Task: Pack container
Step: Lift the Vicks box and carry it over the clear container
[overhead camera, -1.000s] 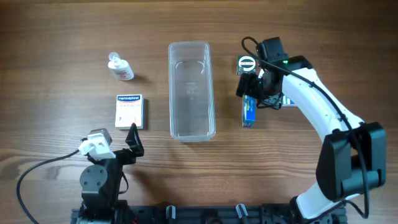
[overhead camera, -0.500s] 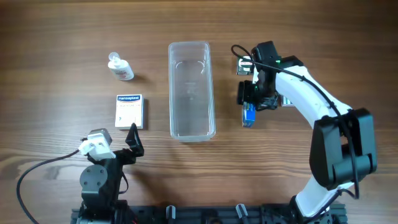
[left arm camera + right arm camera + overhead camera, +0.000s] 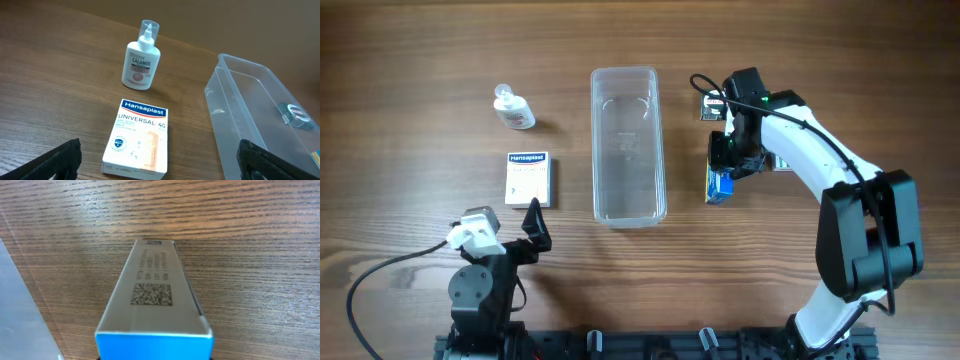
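The container [image 3: 628, 150] is a long clear tub lying empty at the table's middle; its far end also shows in the left wrist view [image 3: 250, 115]. Just right of it lies a narrow blue box [image 3: 720, 186]. My right gripper [image 3: 726, 160] is over that box and shut on it. In the right wrist view the box [image 3: 155, 305] fills the frame's lower middle, grey top with a QR code and blue end, and the fingers are hidden behind it. My left gripper [image 3: 532, 225] rests near the front left, open [image 3: 160, 160], with nothing between its fingers.
A white Hansaplast box [image 3: 528, 179] [image 3: 140, 137] lies flat left of the container. Behind it stands a small Calamol bottle [image 3: 513, 108] [image 3: 140, 62]. A small green box [image 3: 712, 103] sits by the right arm, and a pale item [image 3: 783, 162] is partly hidden under that arm.
My right gripper has come down onto the blue box and shut on it. The box has shifted slightly. The left arm has not moved.
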`<state>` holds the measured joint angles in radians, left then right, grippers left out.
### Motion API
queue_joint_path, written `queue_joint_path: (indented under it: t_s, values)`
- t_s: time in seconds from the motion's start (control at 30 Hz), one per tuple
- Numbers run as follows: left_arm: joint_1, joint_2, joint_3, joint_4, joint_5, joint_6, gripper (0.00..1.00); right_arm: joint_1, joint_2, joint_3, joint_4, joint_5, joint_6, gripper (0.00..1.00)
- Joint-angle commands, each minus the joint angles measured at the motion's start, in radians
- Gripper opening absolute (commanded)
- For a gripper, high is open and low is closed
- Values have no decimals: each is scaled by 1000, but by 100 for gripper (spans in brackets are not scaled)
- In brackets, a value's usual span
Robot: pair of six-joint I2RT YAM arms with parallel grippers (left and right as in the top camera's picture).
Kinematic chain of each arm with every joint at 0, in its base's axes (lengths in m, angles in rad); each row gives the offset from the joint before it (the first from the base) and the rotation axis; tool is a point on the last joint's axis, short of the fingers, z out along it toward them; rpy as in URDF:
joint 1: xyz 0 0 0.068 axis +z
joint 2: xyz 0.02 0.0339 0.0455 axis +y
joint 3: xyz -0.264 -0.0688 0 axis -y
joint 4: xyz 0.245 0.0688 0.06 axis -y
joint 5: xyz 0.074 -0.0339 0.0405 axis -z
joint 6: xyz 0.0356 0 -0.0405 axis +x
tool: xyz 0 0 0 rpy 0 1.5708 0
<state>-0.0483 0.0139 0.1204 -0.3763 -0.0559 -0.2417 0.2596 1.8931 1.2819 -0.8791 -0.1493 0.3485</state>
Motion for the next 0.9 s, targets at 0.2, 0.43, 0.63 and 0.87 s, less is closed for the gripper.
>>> queue_joint_path:
  t_s: [0.2, 0.43, 0.63, 0.87]
  values:
    - [-6, -6, -7, 4, -14, -1, 100, 6, -3, 84, -14, -22, 21, 15]
    - [-6, -6, -7, 4, -13, -1, 100, 6, -9, 232, -74, -41, 17, 11]
    - [-6, -6, -7, 4, -13, -1, 100, 46, -9, 386, -105, -40, 10, 11]
    - [-6, -6, -7, 4, -13, -1, 100, 123, -8, 443, -46, -50, 51, 11]
